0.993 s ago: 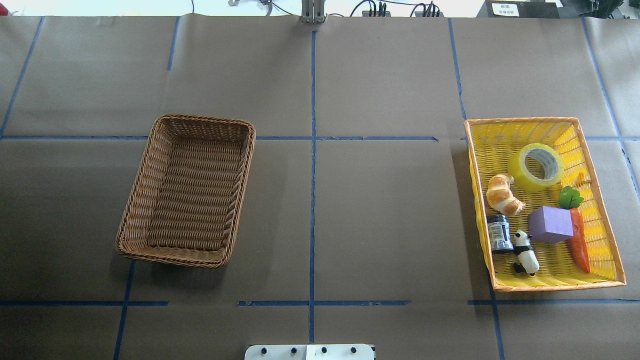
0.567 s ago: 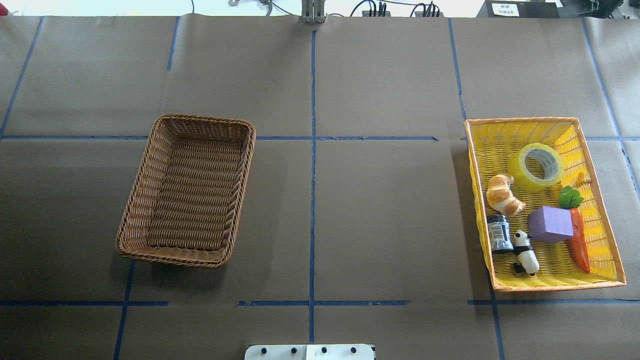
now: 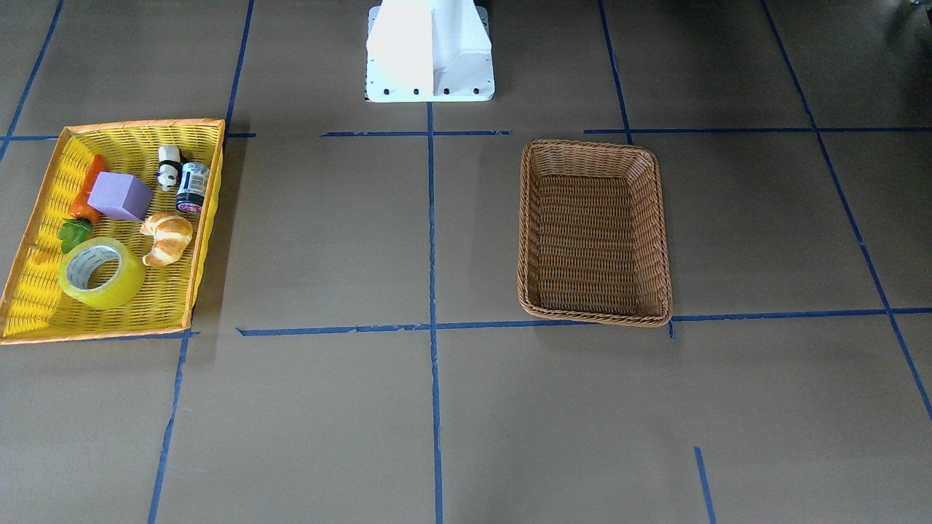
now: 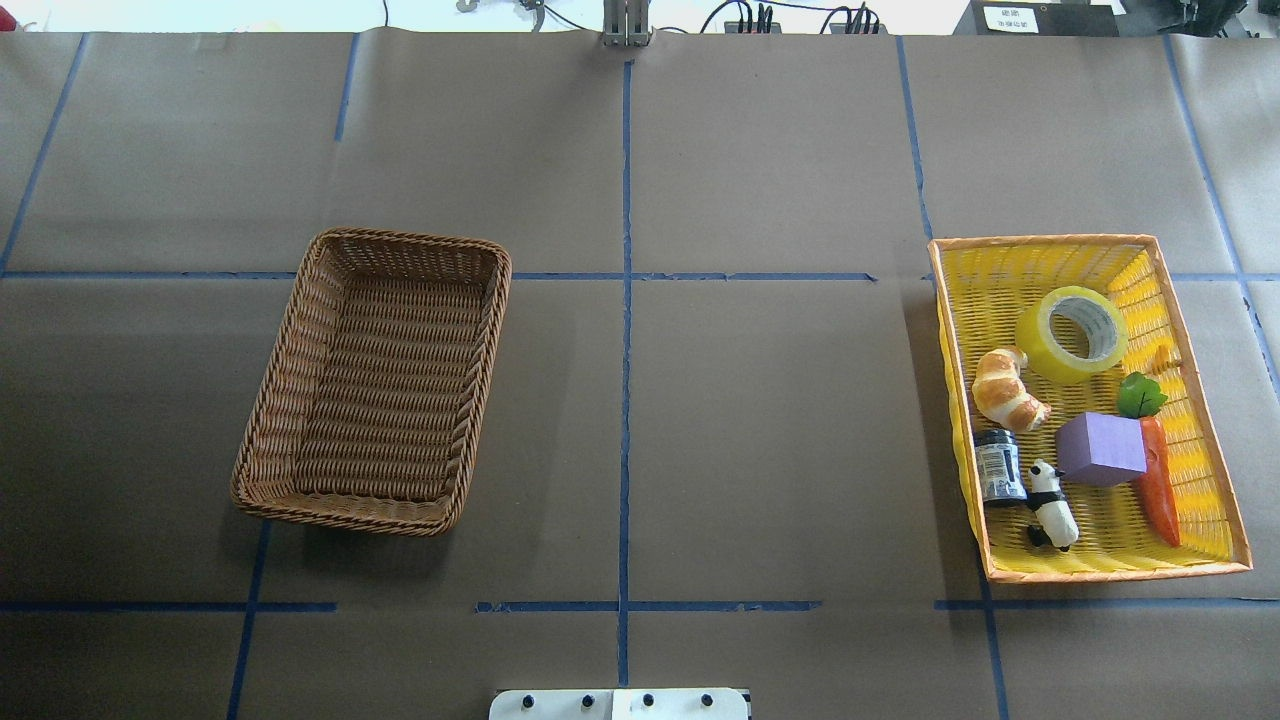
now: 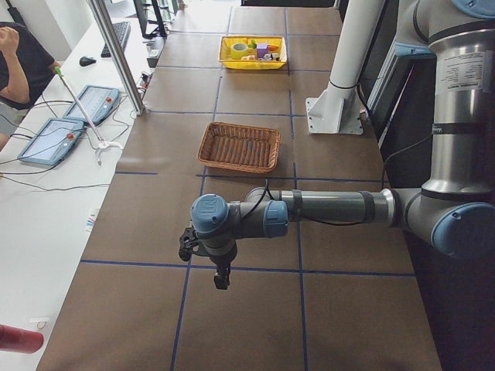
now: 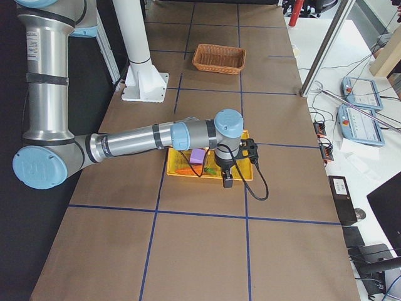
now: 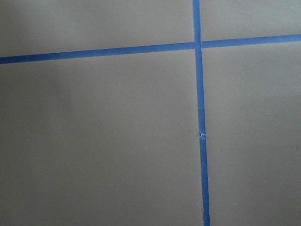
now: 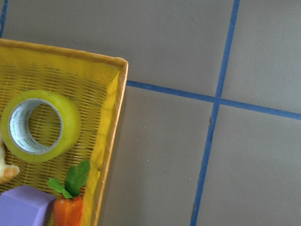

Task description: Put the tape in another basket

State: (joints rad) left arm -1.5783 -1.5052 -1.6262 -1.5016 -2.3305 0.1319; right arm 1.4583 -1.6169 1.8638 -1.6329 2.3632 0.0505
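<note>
Overhead exterior shows no arm: the brown wicker basket (image 4: 280, 392) sits toward 9 o'clock on the worktop (image 4: 770, 450), and the yellow basket (image 4: 1045, 241) is well apart from it toward 3 o'clock. The tape (image 4: 1071, 333) lies hole-up in the yellow basket, at 1 o'clock from the toy croissant (image 4: 1010, 389).

Only the side views show the arms. In exterior left, the left arm (image 5: 332, 207) reaches level over bare worktop, with the left gripper (image 5: 221, 283) pointing down. In exterior right, the right arm (image 6: 135, 141) is level too, and the right gripper (image 6: 227, 182) hangs by the yellow basket's near side.

I cannot tell whether either pair of fingers is released or clenched.
</note>
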